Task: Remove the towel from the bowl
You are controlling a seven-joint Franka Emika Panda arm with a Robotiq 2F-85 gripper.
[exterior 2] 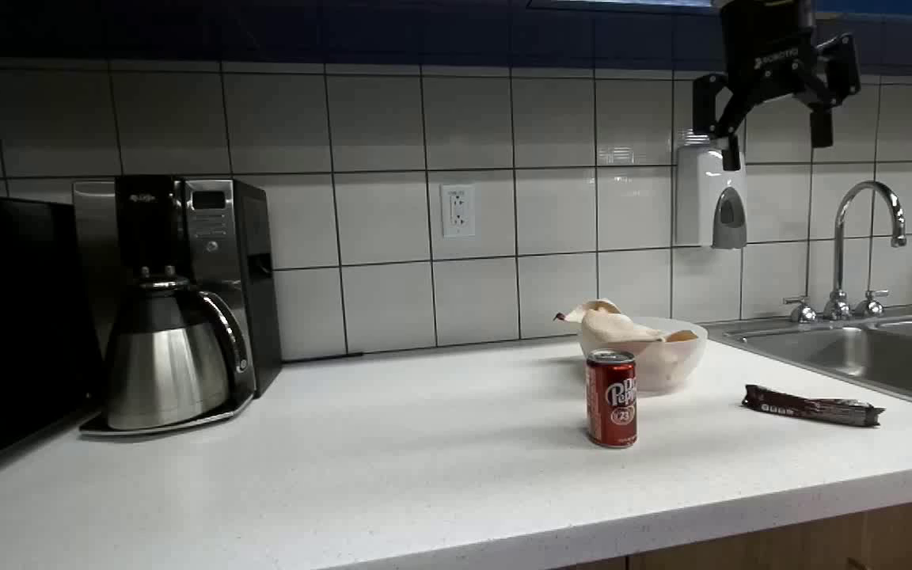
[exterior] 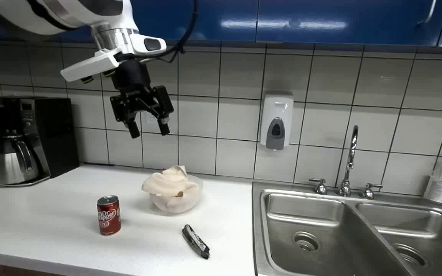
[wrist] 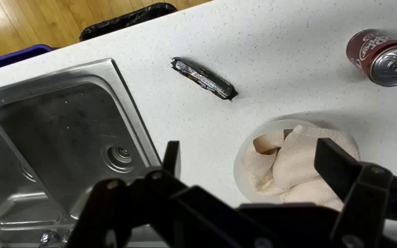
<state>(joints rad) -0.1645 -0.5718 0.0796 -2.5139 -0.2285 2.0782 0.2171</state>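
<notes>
The beige towel (exterior: 172, 183) lies bunched in a translucent white bowl (exterior: 180, 205) on the counter, with folds rising above the rim. In an exterior view the towel (exterior 2: 618, 326) hangs over the bowl's (exterior 2: 678, 364) side, with a small dark red tip showing. In the wrist view the towel (wrist: 298, 158) fills most of the bowl (wrist: 241, 172); its lower part is hidden behind the gripper. My gripper (exterior: 149, 129) is open and empty, high above the counter and apart from the towel. It also shows in an exterior view (exterior 2: 777, 142) and the wrist view (wrist: 248, 153).
A red soda can (exterior: 109, 218) stands near the bowl. A dark wrapped bar (exterior: 196, 241) lies between bowl and sink (exterior: 259, 230). A coffee maker (exterior 2: 179, 317) stands at one end. A soap dispenser (exterior: 276, 120) is on the wall. A faucet (exterior: 349, 161) rises behind the sink.
</notes>
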